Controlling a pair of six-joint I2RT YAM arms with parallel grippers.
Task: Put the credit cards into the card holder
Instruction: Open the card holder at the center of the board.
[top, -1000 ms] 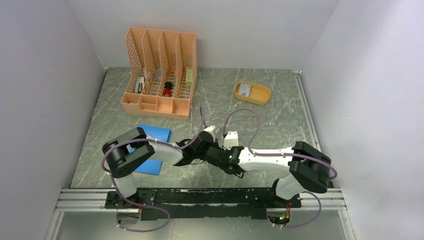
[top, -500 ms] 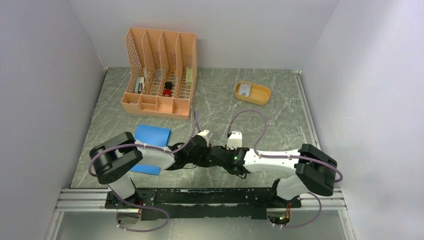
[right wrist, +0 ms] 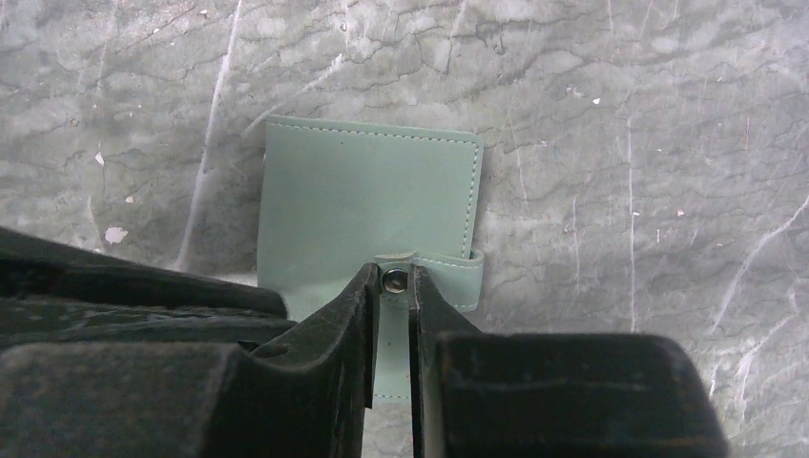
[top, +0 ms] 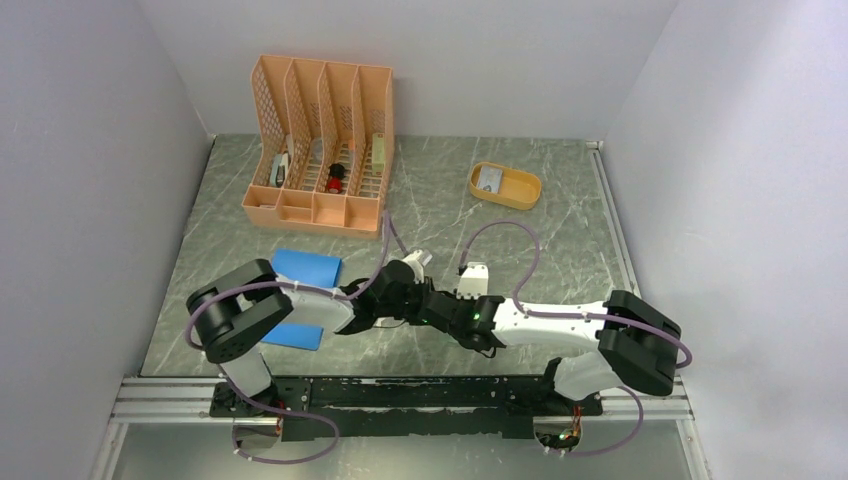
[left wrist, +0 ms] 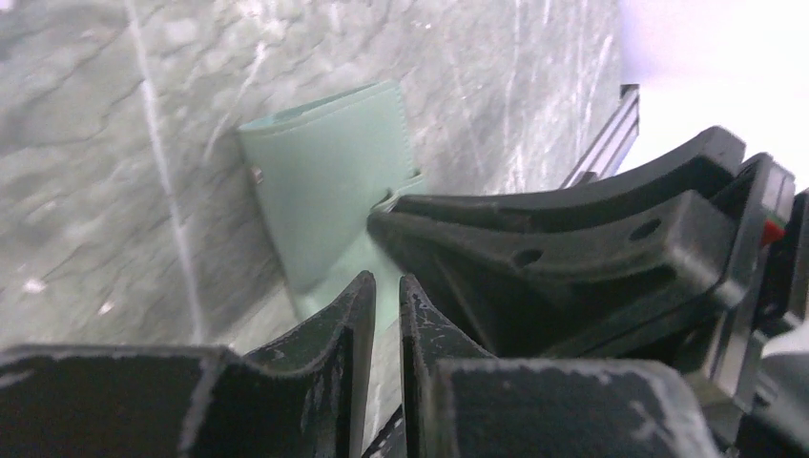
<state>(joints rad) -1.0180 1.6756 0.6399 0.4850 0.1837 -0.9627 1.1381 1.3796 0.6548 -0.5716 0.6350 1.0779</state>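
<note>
Two grippers meet over a green wallet [right wrist: 367,205] lying flat on the marble table [right wrist: 620,114]. The right gripper [right wrist: 391,286] has its fingers drawn close on either side of the snap tab [right wrist: 446,272], pinching it at the metal button. The left gripper [left wrist: 386,291] holds its fingers nearly together with a thin slit between, the wallet just past their tips, and any grip cannot be told; one pale card [top: 488,178] lies in a yellow tray [top: 522,192], far beyond both sets of fingers.

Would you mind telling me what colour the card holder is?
The card holder is sage green, clearest in the right wrist view.
</note>
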